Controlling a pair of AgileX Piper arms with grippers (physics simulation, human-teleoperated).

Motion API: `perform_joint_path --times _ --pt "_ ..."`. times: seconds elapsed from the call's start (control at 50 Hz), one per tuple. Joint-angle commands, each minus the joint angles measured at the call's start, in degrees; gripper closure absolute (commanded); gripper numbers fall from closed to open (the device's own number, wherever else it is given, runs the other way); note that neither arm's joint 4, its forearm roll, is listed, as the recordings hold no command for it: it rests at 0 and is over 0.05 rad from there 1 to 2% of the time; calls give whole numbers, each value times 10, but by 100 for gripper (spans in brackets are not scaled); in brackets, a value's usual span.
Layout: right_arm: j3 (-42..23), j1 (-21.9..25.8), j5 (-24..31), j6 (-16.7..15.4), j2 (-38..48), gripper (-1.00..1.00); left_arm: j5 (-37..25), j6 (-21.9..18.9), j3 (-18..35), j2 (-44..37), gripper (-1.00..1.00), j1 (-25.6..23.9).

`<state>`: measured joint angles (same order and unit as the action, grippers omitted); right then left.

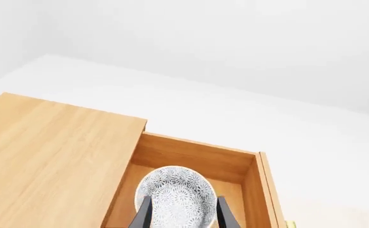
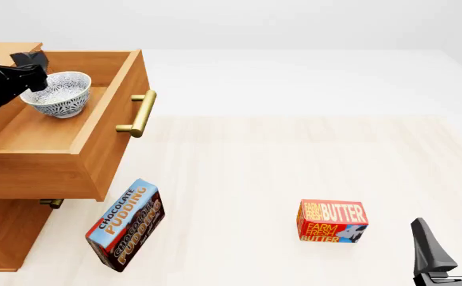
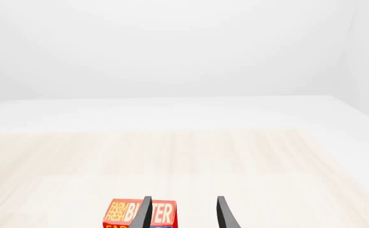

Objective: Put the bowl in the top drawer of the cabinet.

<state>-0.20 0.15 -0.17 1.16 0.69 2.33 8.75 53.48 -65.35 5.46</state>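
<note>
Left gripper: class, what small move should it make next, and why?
Probably raise the open jaws up and away from the bowl. The left gripper has let go of the small white speckled ceramic bowl inside the open light-brown wooden top drawer, seemingly on its floor.

The cabinet (image 2: 5,229) stands at the table's (image 2: 295,155) left edge with the top drawer (image 2: 96,143) pulled out, the bowl (image 2: 58,94) inside it. The pudding box (image 2: 125,224) lies before the drawer, the butter box (image 2: 332,221) well to its right.
</note>
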Motion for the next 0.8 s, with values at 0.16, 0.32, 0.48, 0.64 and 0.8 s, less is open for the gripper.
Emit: perform_joint_path --times 0.16,0.32,0.48,0.64,0.8 --pt "0 0 0 0 0 -100 -12 -3 -18 51 -100 -22" --pt "0 0 0 0 0 -100 -27 1 -25 72 -100 -30" --pt "0 0 0 0 0 -100 -32 -1 -42 90 -100 -43" --pt "0 0 0 0 0 -100 -43 -2 -48 110 -100 -51" --pt "0 0 0 0 0 -100 -53 -3 -54 129 -100 -59"
